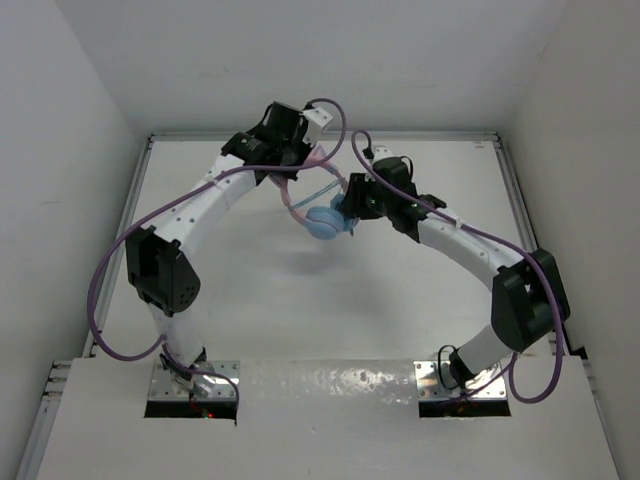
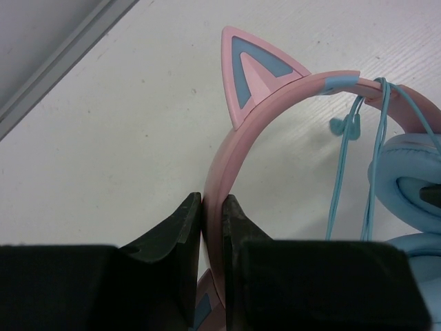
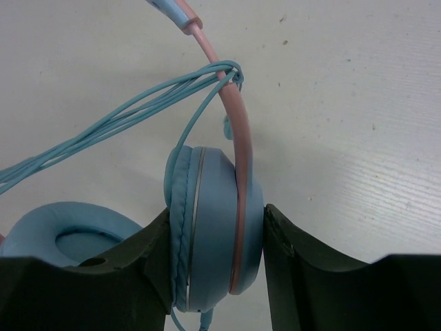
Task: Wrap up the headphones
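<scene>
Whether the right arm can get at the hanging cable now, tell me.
Probably not yet: the right claw grips an ear cup; the cable runs close beside it, unobstructed, once freed.

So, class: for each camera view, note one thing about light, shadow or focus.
Top external: soft shadow on the white table below the pink-banded, blue-cupped headphones. Left wrist: black left gripper underexposed, featureless. Right wrist: even light, headphones sharp.

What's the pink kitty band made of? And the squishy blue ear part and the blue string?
The headband looks like hard, matte plastic: it keeps its curve, with clean moulded edges. The ear cup seems smooth plastic with a silvery ring; its cushion looks like soft faux leather, puckered along a seam. The cable looks like rubbery plastic, thin and bending loosely.
</scene>
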You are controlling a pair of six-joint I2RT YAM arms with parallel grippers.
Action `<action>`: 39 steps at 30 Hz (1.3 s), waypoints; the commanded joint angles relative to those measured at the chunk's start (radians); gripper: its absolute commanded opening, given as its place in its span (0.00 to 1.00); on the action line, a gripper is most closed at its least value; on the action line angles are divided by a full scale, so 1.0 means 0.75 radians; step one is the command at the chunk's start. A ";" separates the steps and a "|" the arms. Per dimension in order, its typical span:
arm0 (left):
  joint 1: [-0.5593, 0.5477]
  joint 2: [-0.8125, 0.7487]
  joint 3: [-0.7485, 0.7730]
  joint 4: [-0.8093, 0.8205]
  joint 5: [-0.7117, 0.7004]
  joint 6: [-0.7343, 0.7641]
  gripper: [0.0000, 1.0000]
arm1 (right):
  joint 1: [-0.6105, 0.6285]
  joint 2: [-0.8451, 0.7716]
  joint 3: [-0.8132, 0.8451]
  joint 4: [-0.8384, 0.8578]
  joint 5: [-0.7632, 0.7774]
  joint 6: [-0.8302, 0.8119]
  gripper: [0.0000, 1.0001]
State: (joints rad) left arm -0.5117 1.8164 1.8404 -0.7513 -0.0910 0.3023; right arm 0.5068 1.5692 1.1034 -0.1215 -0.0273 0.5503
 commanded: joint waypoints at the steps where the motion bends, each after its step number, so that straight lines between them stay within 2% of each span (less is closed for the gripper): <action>1: -0.011 -0.074 -0.006 0.126 0.046 -0.088 0.00 | 0.016 -0.076 -0.009 0.048 0.032 -0.079 0.00; 4: -0.011 -0.074 -0.026 0.120 0.066 -0.123 0.00 | 0.016 -0.094 0.038 -0.036 0.075 -0.181 0.00; 6: -0.009 -0.072 -0.036 0.120 0.068 -0.143 0.06 | 0.016 -0.110 0.071 -0.099 0.116 -0.259 0.00; 7: -0.011 -0.074 -0.036 0.120 0.068 -0.145 0.10 | 0.016 -0.120 0.073 -0.114 0.136 -0.298 0.00; 8: -0.007 -0.074 -0.036 0.118 0.070 -0.149 0.20 | 0.018 -0.131 0.067 -0.122 0.147 -0.318 0.00; 10: 0.005 -0.074 -0.034 0.114 0.095 -0.158 0.26 | 0.018 -0.174 0.022 -0.118 0.161 -0.367 0.00; 13: 0.032 -0.076 -0.032 0.116 0.141 -0.176 0.41 | 0.016 -0.225 -0.027 -0.120 0.155 -0.416 0.00; 20: 0.071 -0.084 -0.004 0.100 0.189 -0.188 0.58 | 0.018 -0.303 -0.087 -0.163 0.143 -0.466 0.00; 29: 0.185 -0.094 0.017 0.096 0.174 -0.223 0.61 | 0.018 -0.294 -0.048 -0.300 0.135 -0.580 0.00; 34: 0.290 -0.076 0.031 0.108 0.205 -0.229 0.63 | 0.018 -0.276 0.005 -0.413 -0.180 -0.788 0.00; 39: 0.300 -0.068 0.033 0.098 0.187 -0.217 0.63 | 0.018 -0.239 0.071 -0.527 -0.242 -0.893 0.00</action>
State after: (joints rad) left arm -0.2790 1.8095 1.8256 -0.7139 0.0444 0.1486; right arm 0.5148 1.3869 1.0672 -0.5041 -0.1143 -0.0368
